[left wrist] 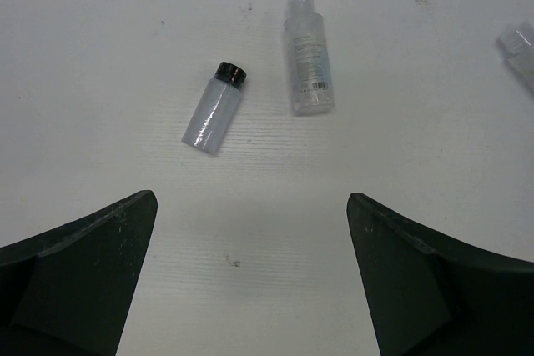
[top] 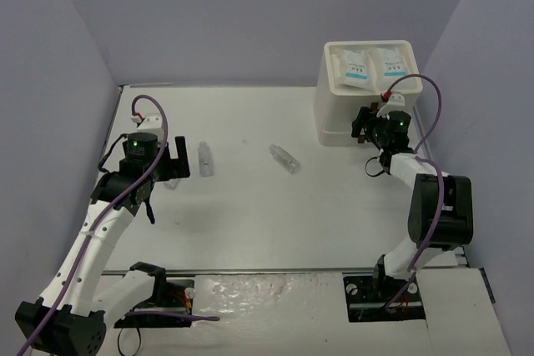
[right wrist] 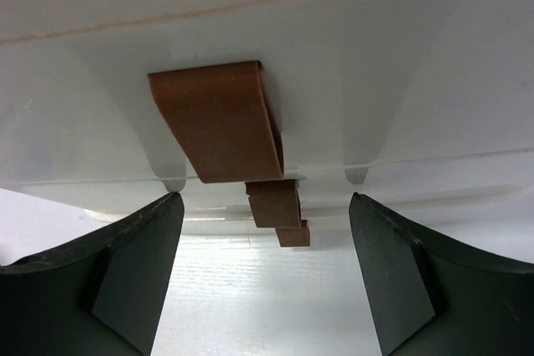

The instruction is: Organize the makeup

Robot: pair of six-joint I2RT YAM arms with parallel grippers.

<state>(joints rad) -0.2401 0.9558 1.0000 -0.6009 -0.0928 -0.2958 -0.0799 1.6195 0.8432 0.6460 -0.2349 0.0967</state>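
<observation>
Sachets (top: 353,66), two, white with blue print, lay side by side atop the white drawer box (top: 334,110) at the desk's (top: 250,223) far right. Right tool (right wrist: 265,198) was at the box front, fingers spread wide on either side of the top brown handle (right wrist: 219,122) without touching it; two lower handles (right wrist: 274,203) showed beneath. Left tool (left wrist: 252,199) hovered over the left of the desk, fingers fully apart, holding nothing. Below it lay a black-capped vial (left wrist: 213,108), with a clear-capped vial (left wrist: 309,56) just beside it, apart. Third vial (top: 284,158) lay alone near the desk's middle. No brushes or stick could be made out.
</observation>
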